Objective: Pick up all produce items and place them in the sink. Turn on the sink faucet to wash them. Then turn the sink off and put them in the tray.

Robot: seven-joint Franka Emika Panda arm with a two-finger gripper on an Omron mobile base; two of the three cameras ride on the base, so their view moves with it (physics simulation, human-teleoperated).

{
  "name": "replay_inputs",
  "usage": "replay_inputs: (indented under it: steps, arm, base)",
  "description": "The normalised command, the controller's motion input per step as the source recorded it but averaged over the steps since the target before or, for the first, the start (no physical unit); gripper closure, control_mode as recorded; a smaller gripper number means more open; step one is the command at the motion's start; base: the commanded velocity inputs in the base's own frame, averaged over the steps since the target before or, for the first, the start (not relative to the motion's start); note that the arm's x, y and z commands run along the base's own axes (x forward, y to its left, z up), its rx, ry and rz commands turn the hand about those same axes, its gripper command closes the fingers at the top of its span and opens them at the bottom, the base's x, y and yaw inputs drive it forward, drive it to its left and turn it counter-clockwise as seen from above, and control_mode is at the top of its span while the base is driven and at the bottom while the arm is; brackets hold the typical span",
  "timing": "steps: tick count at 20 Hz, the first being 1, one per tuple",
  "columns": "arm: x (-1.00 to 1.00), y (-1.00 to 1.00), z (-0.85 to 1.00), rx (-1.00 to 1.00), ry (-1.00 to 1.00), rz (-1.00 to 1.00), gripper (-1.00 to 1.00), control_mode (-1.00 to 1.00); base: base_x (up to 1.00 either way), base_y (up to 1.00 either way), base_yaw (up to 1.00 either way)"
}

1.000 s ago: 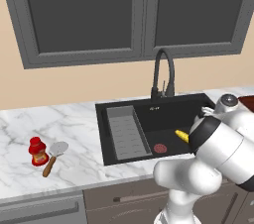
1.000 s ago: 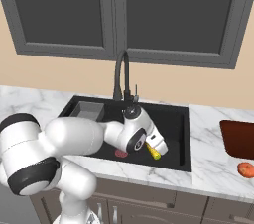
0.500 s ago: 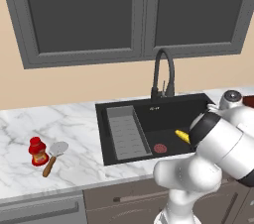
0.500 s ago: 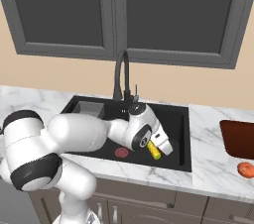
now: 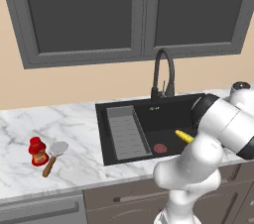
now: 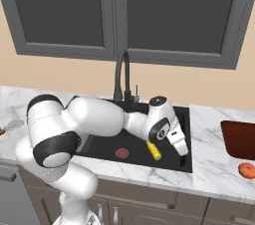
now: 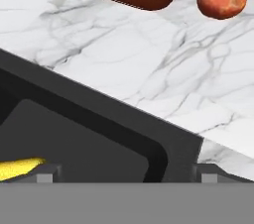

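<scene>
So your corn cob [image 6: 154, 151] lay in the sink [image 6: 185, 162], orange-red vegetable [image 6: 246, 170] waited beside tray [image 6: 240, 137]; gripper [image 6: 181, 155] spread, holding nothing

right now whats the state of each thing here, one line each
corn cob: lying on the sink floor, not held
orange-red vegetable: on the counter beside the tray, not yet in the sink
sink: no water seen
faucet: no stream from the spout, looks off
tray: nothing seen on the part in view
gripper: open, holding nothing, over the sink's right end
cabinet doors: closed
</scene>
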Motion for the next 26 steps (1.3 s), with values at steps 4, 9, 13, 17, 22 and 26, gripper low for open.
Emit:
replay_inputs:
  steps: [4,9,13,17,22,26]
  arm:
    - [0.0,-0.67,0.0,0.14,0.0,-0.05,-1.0,-1.0]
    - [-0.1,-0.65,0.0,0.16,0.0,-0.01,-1.0,-1.0]
    - [-0.38,-0.5,0.03,0.06,0.0,-0.12,-1.0,-1.0]
    - [-0.53,-0.21,0.02,-0.02,-0.08,-0.09,-1.0,-1.0]
    - [-0.59,-0.01,0.03,-0.13,-0.1,-0.07,-1.0,-1.0]
    - [-0.45,0.0,-0.03,-0.25,-0.18,-0.04,-1.0,-1.0]
  base:
    - [0.0,0.0,0.0]
    - [0.0,0.0,0.0]
    - [0.0,0.0,0.0]
    - [0.0,0.0,0.0]
    - [0.0,0.0,0.0]
    - [0.0,0.0,0.0]
